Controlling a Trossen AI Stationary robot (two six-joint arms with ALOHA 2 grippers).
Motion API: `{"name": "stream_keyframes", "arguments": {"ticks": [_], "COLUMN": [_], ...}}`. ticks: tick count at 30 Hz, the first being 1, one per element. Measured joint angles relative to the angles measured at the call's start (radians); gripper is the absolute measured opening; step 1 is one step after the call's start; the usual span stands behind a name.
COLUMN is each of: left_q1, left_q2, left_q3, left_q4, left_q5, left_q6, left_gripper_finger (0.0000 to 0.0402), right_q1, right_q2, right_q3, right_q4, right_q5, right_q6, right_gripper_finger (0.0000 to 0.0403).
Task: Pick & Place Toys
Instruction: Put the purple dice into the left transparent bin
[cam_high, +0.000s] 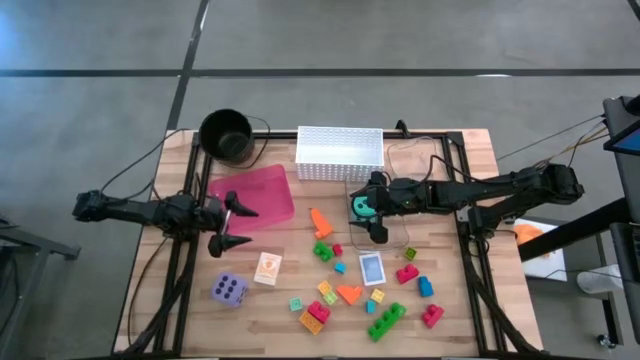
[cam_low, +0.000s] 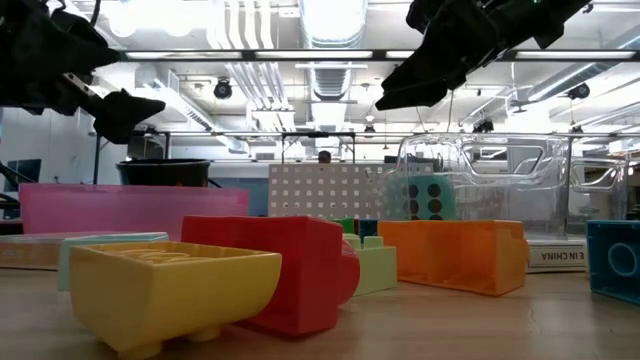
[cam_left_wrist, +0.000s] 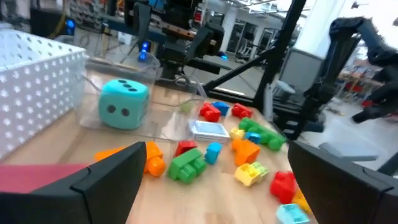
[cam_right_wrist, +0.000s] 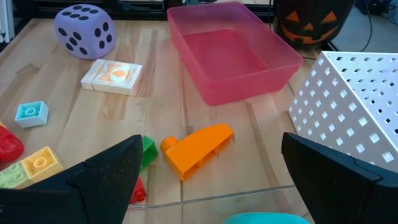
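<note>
Toys lie scattered over the near half of the bench (cam_high: 440, 150): small plastic blocks (cam_high: 388, 318) in red, green, blue, orange and yellow, a purple die (cam_high: 229, 290) toward the left, two small boxed card decks, and a teal die (cam_high: 361, 206) sitting inside a clear plastic box (cam_high: 395, 165) near the white basket (cam_high: 340, 152). An orange wedge block (cam_right_wrist: 198, 148) rests just outside that box, between it and the pink tray (cam_high: 255, 195).

The left hand (cam_high: 228, 226) hangs over the near edge of the pink tray, fingers spread wide and holding nothing. The right hand (cam_high: 376, 208) hovers above the teal die and the clear box, its fingers also wide apart and empty.

Judging by their look, the blocks are hard, light and glossy, so they should neither crush nor weigh much, but may skid or tip if pinched off-centre. The best hold is probably across two flat parallel sides, low on the body, away from the studs. The dice are bulkier; their rounded corners call for a grip square on opposite faces. The card decks lie flat but look thick enough to grip across their sides.
</note>
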Motion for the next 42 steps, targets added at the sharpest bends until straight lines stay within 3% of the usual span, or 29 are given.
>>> {"name": "stream_keyframes", "arguments": {"ticks": [7, 10, 14, 18, 25, 32, 38, 42], "left_q1": [-0.002, -0.002, -0.009, -0.053, -0.230, -0.456, -0.593, -0.624], "left_q2": [0.027, 0.067, 0.159, 0.292, 0.576, 0.831, 0.937, 0.972], "left_q3": [0.118, 0.195, 0.314, 0.431, 0.600, 0.766, 0.860, 0.846], "left_q4": [-0.113, -0.251, -0.461, -0.558, -0.695, -0.932, -0.958, -0.956], "left_q5": [0.029, 0.028, 0.041, 0.070, 0.045, -0.152, -0.171, -0.181], "left_q6": [-0.028, -0.030, -0.036, -0.036, -0.045, -0.242, -0.305, -0.375], "left_gripper_finger": [0.0386, 0.0386, 0.0386, 0.0386, 0.0386, 0.0386, 0.0386, 0.0386], "right_q1": [0.000, 0.000, 0.000, 0.000, 0.000, 0.000, 0.000, 0.000], "right_q2": [0.000, 0.000, 0.000, 0.000, 0.000, 0.000, 0.000, 0.000], "right_q3": [0.000, 0.000, 0.000, 0.000, 0.000, 0.000, 0.000, 0.000], "right_q4": [0.000, 0.000, 0.000, 0.000, 0.000, 0.000, 0.000, 0.000], "right_q5": [0.000, 0.000, 0.000, 0.000, 0.000, 0.000, 0.000, 0.000], "right_q6": [0.000, 0.000, 0.000, 0.000, 0.000, 0.000, 0.000, 0.000], "right_gripper_finger": [0.0378, 0.0378, 0.0378, 0.0378, 0.0378, 0.0378, 0.0378, 0.0378]}}
